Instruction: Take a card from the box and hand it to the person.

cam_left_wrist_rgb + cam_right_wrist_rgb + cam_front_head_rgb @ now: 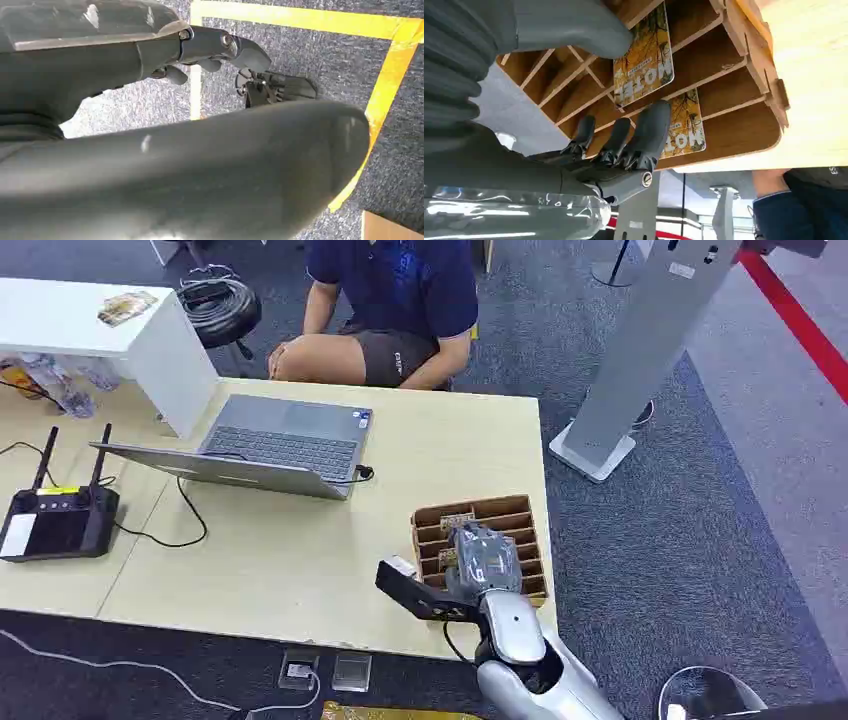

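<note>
While the right hand (482, 558) covered much of the slotted box (520, 512) on the desk (290, 550) in the head view, its grip stayed hidden. From the right wrist, fingers (651, 131) touched a lower card (686, 125); another card (644, 55) stood in the neighbouring slot. The left hand (220, 47) hung open over grey carpet (310, 55).

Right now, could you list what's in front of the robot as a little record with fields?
table: pale wood
box: slotted, brown, at the table's near right corner
cards: two yellow ones standing in slots
right hand: over the box, fingers reaching at the cards
left hand: hanging low above carpet
laptop: open, mid-table
person: seated across the table
</note>
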`<state>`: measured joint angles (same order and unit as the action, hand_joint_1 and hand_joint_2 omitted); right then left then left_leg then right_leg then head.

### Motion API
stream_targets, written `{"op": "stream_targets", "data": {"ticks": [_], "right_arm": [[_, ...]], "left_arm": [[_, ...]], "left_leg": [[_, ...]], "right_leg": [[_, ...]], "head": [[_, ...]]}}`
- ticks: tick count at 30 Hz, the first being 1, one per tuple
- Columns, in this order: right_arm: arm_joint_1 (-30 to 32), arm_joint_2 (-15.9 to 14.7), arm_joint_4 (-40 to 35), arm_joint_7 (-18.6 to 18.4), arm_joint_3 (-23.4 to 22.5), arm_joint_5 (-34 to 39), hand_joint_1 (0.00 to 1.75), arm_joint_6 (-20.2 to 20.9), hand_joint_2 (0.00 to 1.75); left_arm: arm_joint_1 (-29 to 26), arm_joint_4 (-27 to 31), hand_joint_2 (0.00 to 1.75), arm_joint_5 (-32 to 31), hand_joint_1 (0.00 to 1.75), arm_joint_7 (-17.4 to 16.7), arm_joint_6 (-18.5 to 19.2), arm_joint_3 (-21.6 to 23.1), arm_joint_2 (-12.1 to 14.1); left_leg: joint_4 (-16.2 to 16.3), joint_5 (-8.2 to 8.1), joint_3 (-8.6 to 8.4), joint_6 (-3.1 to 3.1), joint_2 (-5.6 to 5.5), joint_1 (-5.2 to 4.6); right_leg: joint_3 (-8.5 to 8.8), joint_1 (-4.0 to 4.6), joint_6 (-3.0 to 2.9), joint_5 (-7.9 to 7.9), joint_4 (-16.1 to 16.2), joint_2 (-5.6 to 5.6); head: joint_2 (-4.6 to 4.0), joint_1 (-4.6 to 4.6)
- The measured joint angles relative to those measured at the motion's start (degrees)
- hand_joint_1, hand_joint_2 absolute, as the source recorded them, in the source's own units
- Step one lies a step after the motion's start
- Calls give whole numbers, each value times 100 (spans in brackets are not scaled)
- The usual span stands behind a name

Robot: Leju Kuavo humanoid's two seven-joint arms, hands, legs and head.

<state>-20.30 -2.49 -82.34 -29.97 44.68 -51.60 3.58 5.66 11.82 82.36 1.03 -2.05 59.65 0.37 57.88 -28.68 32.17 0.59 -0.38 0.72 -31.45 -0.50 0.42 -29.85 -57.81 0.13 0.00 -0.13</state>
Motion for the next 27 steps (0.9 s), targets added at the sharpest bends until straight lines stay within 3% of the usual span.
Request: {"op": "stream_targets", "data": {"ticks": [11,18,27], "right_arm": [[0,0,0,4,0,2,98,15,175],[0,-2,0,4,0,0,93,20,175],[22,-46,0,4,-2,2,98,17,175]], "left_arm": [[0,0,0,0,0,11,26,0,0],[0,0,0,0,0,11,37,0,0],[0,0,0,-9,0,11,44,0,0]], "left_leg": [[0,0,0,0,0,0],[0,0,0,0,0,0],[0,0,0,0,0,0]], "right_leg": [[0,0,0,0,0,0],[0,0,0,0,0,0],[0,0,0,0,0,0]], "head": [[0,2],[0,0],[0,2]]}}
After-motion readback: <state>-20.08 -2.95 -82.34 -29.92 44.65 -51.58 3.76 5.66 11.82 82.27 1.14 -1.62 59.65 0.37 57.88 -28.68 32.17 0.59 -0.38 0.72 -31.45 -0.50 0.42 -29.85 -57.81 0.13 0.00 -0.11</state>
